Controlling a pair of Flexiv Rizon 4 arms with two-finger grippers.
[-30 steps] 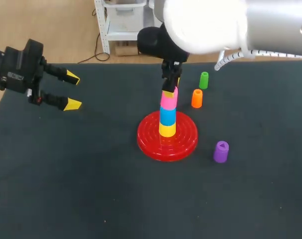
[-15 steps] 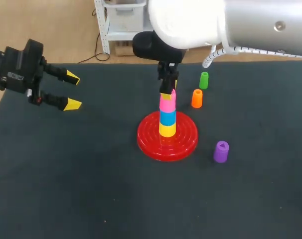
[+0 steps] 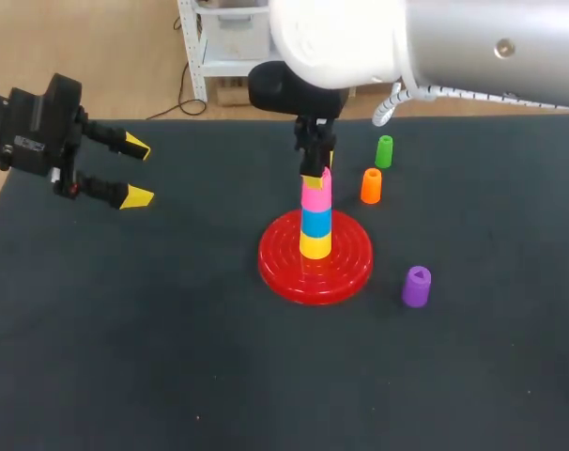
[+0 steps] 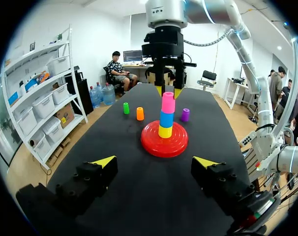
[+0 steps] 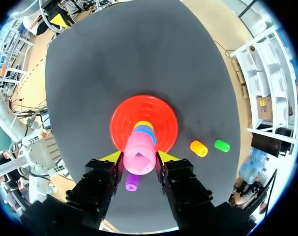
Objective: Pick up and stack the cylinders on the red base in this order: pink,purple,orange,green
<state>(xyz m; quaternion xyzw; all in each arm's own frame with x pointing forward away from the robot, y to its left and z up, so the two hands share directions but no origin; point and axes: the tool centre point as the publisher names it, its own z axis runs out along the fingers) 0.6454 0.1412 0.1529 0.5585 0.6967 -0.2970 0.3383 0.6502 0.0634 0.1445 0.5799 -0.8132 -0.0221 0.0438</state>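
One pink cylinder (image 5: 139,151) within right end effector (image 5: 139,157)

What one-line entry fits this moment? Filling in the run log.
right gripper: shut on pink cylinder atop blue cylinder, over red base | left gripper: open, apart | purple cylinder, orange cylinder, green cylinder: on table

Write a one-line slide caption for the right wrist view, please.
Right gripper holds the pink plastic cylinder on the blue-and-yellow stack over the round red base.

On the dark table (image 3: 125,329) stand the red base (image 3: 352,270), purple cylinder (image 3: 416,286), orange cylinder (image 3: 371,185) and green cylinder (image 3: 384,151), each apart.
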